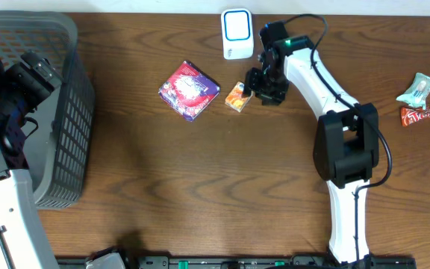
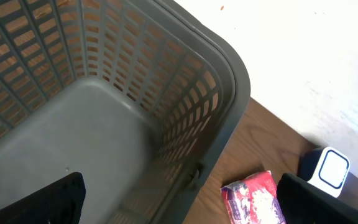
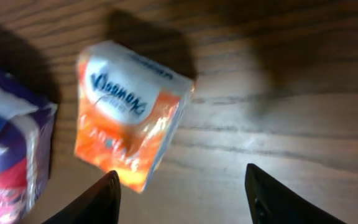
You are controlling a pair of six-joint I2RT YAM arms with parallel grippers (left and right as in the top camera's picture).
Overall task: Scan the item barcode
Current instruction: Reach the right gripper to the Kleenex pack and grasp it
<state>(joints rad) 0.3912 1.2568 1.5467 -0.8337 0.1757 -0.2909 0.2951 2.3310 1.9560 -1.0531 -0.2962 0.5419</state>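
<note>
The small orange packet (image 1: 237, 96) lies flat on the tabletop (image 1: 200, 187) in the upper middle of the overhead frame. The purple-red pouch (image 1: 189, 90) is just beside it on the left, and the white scanner (image 1: 237, 33) stands above it at the top edge.

The right gripper (image 3: 182, 177) hangs right over the packet, its fingers (image 3: 101, 199) apart with nothing between them. In the right wrist view the packet sits up and to the left, off the centre line, its lower corner near the left-hand finger.

The step in hand looks like the pick. To do it well, shift the gripper toward the packet so the fingers straddle its narrower sides squarely and stay clear of the pouch. Close only once both pads flank it. No barcode shows on the upward face, so the packet will probably need turning toward the scanner window.

The left gripper (image 2: 182, 193), fingers wide apart and empty, hovers above the grey basket (image 2: 229, 93) at the far left.
</note>
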